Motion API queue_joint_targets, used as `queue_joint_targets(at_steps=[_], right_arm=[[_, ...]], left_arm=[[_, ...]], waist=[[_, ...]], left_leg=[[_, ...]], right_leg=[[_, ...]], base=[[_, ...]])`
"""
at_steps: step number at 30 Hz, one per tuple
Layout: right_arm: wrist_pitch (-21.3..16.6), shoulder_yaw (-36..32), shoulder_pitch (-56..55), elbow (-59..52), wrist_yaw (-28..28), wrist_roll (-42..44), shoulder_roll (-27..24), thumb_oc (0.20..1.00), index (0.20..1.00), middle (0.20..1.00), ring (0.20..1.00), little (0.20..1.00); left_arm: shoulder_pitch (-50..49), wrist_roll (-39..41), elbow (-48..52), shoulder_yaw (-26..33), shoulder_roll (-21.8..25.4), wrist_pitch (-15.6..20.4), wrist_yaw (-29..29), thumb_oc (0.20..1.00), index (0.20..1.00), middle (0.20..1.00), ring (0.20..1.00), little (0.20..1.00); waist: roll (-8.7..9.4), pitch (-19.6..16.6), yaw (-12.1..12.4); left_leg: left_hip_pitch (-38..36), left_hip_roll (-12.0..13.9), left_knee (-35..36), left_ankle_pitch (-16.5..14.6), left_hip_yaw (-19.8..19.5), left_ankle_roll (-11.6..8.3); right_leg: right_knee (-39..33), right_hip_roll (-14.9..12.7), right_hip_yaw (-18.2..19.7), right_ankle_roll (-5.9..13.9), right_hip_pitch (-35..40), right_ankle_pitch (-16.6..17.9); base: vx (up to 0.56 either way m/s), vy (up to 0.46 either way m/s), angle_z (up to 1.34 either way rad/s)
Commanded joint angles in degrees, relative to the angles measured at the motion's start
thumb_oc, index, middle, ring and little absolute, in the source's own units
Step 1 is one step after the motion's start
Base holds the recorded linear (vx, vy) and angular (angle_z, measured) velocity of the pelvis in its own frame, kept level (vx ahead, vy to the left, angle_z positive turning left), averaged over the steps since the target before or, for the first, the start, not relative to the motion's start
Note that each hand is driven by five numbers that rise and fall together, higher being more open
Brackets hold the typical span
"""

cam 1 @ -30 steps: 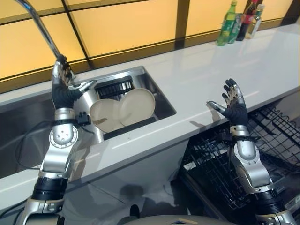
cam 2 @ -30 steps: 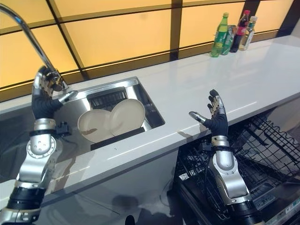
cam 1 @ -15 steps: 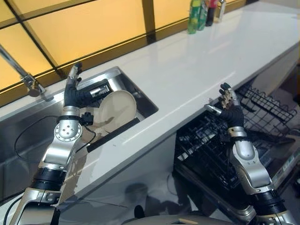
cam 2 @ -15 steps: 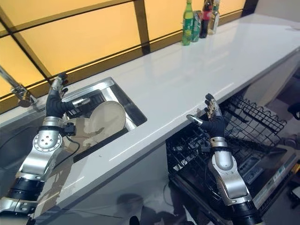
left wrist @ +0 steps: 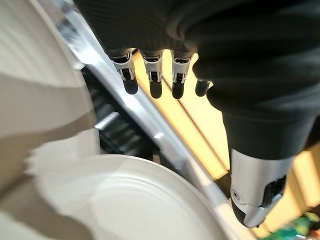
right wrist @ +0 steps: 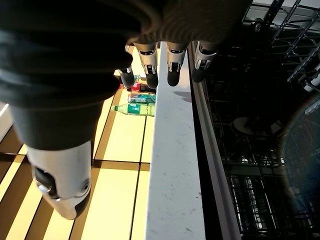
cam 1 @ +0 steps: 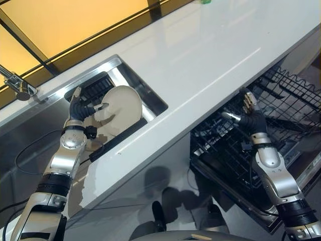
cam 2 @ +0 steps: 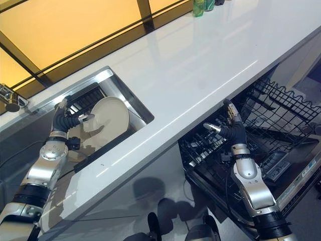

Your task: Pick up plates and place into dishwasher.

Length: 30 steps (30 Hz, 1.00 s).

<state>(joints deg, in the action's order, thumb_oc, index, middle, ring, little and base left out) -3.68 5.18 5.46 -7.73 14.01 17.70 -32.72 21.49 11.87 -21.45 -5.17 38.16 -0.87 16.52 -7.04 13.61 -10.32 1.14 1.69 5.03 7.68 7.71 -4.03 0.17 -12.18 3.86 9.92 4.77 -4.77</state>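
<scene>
White worktop (cam 1: 200, 55) is running above a steel sink (cam 1: 133, 85) at left. Step: reaching for pickup, nothing lifted yet. Left robot hand (cam 1: 80, 106) is hovering w/ fingers apart beside 2 plates (cam 1: 120, 103) leaning in the sink; next it needs to clamp a rim, I reckon. Right robot hand (cam 1: 249, 116) is idling open over 1 dishwasher rack (cam 1: 281, 105).

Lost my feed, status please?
Left hand open at plates in sink. Right hand open, empty, over dishwasher rack. Nothing in the way.
</scene>
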Motion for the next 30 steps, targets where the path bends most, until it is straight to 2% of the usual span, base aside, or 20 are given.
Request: queue_joint_targets(at_steps=[1, 7, 19, 25, 30], right_arm=[[-1.6, -0.9, 5.8, -2.7, -0.7, 2.1, -3.9, 1.000, 1.000, 1.000, 1.000, 1.000], [-1.2, -1.2, 6.5, -2.7, -0.9, 2.0, -4.9, 1.000, 1.000, 1.000, 1.000, 1.000], [-0.7, -1.4, 7.1, -2.3, -2.4, 1.8, -6.7, 1.000, 1.000, 1.000, 1.000, 1.000], [0.2, -1.6, 7.6, -2.5, -3.1, 1.7, -8.1, 1.000, 1.000, 1.000, 1.000, 1.000], [0.7, -1.8, 8.3, -2.5, -3.2, 1.6, -8.9, 1.000, 1.000, 1.000, 1.000, 1.000]], left_arm=[[7.1, -3.2, -4.2, 0.1, 4.9, 1.5, -1.4, 1.000, 1.000, 1.000, 1.000, 1.000], [8.2, 1.3, -4.6, -0.9, 5.9, 2.7, -8.0, 1.000, 1.000, 1.000, 1.000, 1.000], [9.3, 4.1, -5.6, -2.3, 5.6, 5.9, -15.4, 1.000, 1.000, 1.000, 1.000, 1.000], [9.9, 4.5, -7.0, -3.0, 5.4, 5.4, -14.6, 1.000, 1.000, 1.000, 1.000, 1.000], [10.7, 1.3, -10.2, -3.2, 5.3, 4.1, -12.3, 1.000, 1.000, 1.000, 1.000, 1.000]], waist=[[-0.41, -0.7, -0.2], [-1.21, 0.7, -0.6], [-3.21, 1.8, -1.9], [-4.27, 2.5, -2.7], [-4.65, 3.3, -3.2]], left_leg=[[-1.3, -2.1, -5.7, -9.2, -0.4, 0.80], [-1.0, -2.4, -5.3, -9.0, -0.4, 0.93], [-1.1, -3.2, -5.0, -8.6, 0.5, 0.92], [-1.1, -3.7, -4.6, -8.4, 1.0, 0.92], [-0.7, -3.8, -4.8, -8.3, 1.4, 0.76]], right_leg=[[7.4, -0.6, -0.3, 0.28, -11.1, 3.3], [7.4, -0.7, 0.0, 0.20, -11.5, 3.3], [7.7, -1.4, 0.9, 0.08, -12.3, 3.4], [7.7, -1.8, 1.6, 0.08, -12.7, 3.5], [8.0, -2.1, 2.0, -0.06, -13.3, 3.7]], base=[[0.00, 0.101, 0.02], [0.00, 0.071, 0.01], [0.02, 0.075, 0.00], [0.02, 0.093, -0.01], [0.01, 0.064, -0.01]])
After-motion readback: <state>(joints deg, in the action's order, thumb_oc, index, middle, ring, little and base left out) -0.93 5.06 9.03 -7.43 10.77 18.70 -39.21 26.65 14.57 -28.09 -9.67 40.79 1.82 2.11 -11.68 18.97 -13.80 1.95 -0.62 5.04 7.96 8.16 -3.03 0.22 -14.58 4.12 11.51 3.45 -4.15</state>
